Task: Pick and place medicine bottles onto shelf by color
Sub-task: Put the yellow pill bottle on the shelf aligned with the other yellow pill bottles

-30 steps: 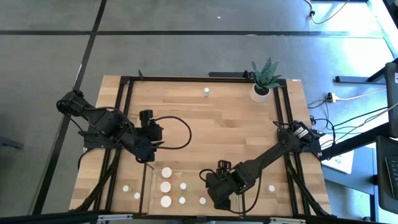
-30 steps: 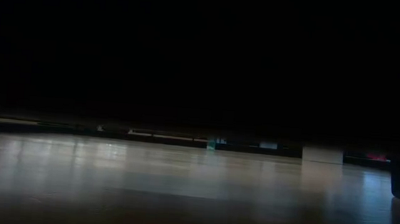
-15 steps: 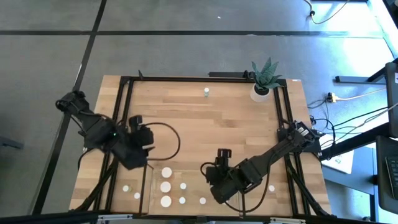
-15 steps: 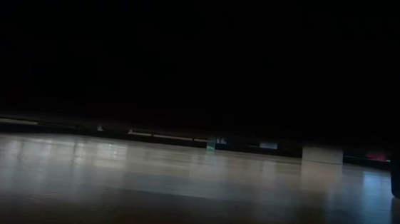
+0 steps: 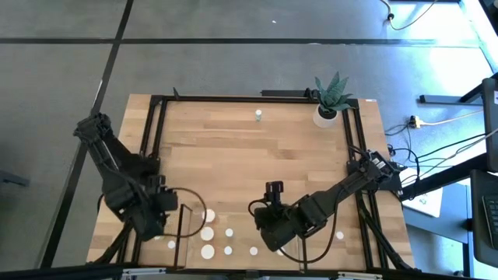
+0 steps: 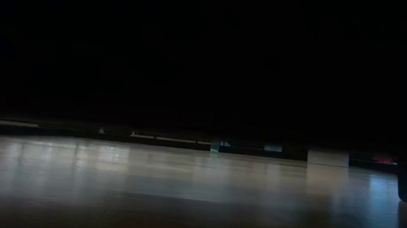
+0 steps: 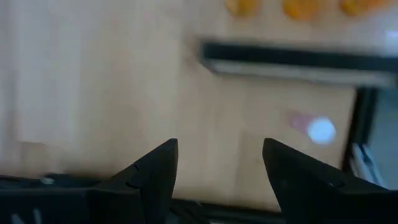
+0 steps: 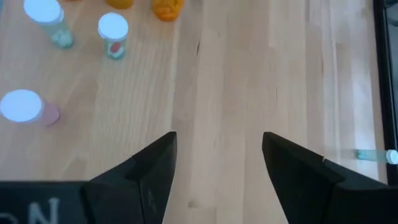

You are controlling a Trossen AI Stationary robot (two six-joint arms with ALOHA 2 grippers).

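Several white-capped medicine bottles point(image 5: 207, 233) stand in rows on the light-wood shelf point(image 5: 241, 222) at the table's near edge. Two bottles stand left of the shelf's dark frame bar, one point(image 5: 339, 235) at near right, and one point(image 5: 257, 115) at the far edge. My left gripper point(image 5: 156, 225) is moving, open and empty, left of the shelf; its wrist view point(image 7: 217, 146) shows a white-capped bottle point(image 7: 320, 130) ahead. My right gripper point(image 5: 271, 232) hovers open and empty at the shelf's right end; its wrist view point(image 8: 217, 137) shows bottles point(image 8: 112, 28) and bare board.
A white pot with a spiky green plant point(image 5: 328, 109) stands at the far right corner. Black frame rails point(image 5: 152, 155) run along the table's left and right sides. A dark shelf bar point(image 7: 292, 59) crosses the left wrist view. Bare wood lies in the table's middle.
My left gripper has swung from the table's left middle toward the near edge and a little left, and is still moving beside the shelf's left bar. My right gripper has drawn back a little toward the far edge. No bottle has moved.
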